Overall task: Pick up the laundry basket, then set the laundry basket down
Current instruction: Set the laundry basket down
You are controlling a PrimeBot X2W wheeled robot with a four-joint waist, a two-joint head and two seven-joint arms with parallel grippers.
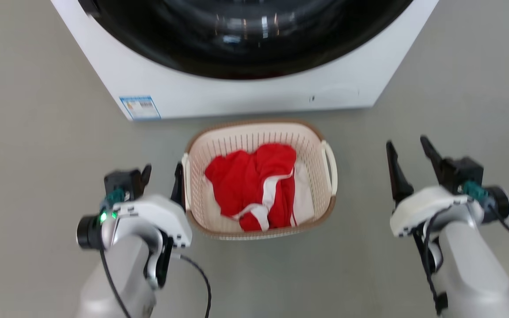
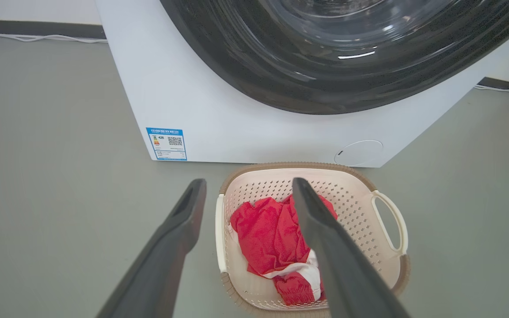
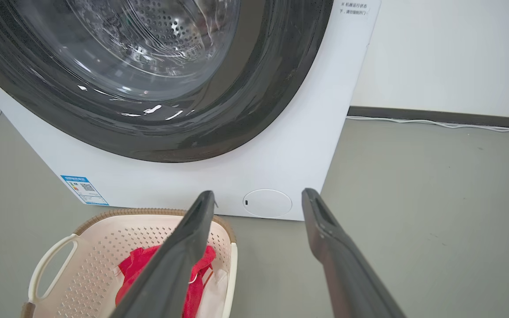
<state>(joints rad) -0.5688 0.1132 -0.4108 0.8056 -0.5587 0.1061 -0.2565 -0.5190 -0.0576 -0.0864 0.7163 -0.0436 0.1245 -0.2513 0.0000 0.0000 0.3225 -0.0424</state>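
Finding: the laundry basket (image 1: 237, 143) stands level on the grey floor (image 1: 38, 132) at the centre of the head view, with the washing machine (image 1: 237, 95) close at its 12 o'clock. It holds a red garment (image 1: 248, 181) over a white cloth (image 1: 303, 194). The left gripper (image 1: 163, 168) sits at the basket's 9 o'clock, fingers spread wide and holding nothing. Its inner finger is just beside the left handle (image 1: 185, 176); contact cannot be confirmed. The right gripper (image 1: 406, 142) is at 3 o'clock, well apart from the right handle (image 1: 330, 165), fingers likewise wide and empty. Assessment: a basket on the floor flanked by two empty grippers fits either a reach toward the handles ahead of a lift, or a release after the basket has been put down. The views do not settle which. Either way, any arm travel needs care at 9 o'clock, where a nudge to the handle would likely slide the light basket. Obstructions: the machine's front panel, with its blue label (image 1: 139, 107), limits room toward 12 o'clock. The clothing lies below the rim, clear of both handles.
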